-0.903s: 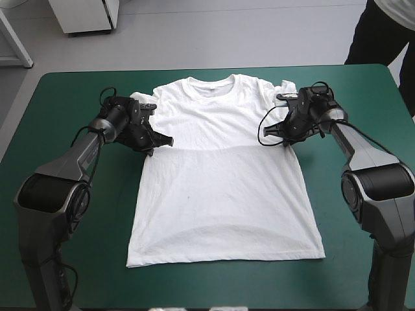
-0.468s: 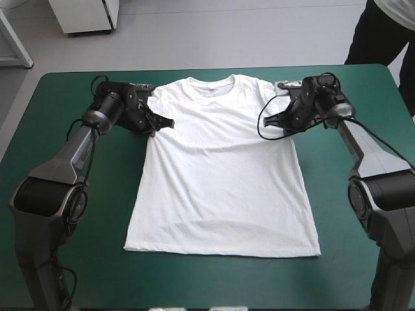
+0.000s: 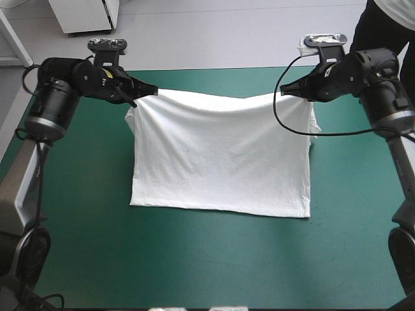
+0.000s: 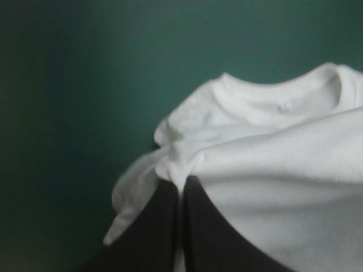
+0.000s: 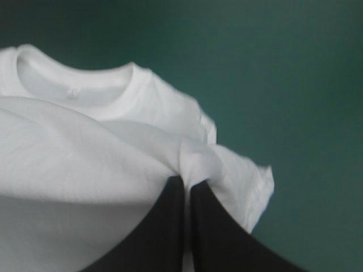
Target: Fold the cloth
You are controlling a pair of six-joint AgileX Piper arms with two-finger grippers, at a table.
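The white T-shirt (image 3: pixel 220 155) hangs lifted between both grippers, stretched along a top edge near the table's far side, its hem resting on the teal-green cover. My left gripper (image 3: pixel 152 92) is shut on the shirt's left side, the right gripper (image 3: pixel 283 91) shut on its right side. In the left wrist view the black fingers (image 4: pixel 164 226) meet in an arch pinching the T-shirt (image 4: pixel 272 170), the collar and a sleeve drooping beyond. The right wrist view shows the same: the gripper (image 5: pixel 183 182) pinches a fold of the T-shirt (image 5: pixel 85 170), collar and sleeve hanging ahead of it.
Bare teal-green cover (image 3: pixel 194 259) lies in front of the shirt's hem and to both sides. The table's far edge (image 3: pixel 214 70) runs just behind the raised shirt.
Both grippers have risen almost straight up, lifting the shirt's upper part off the table. Earlier the shirt lay flat; now its shoulders and collar droop behind the held line.
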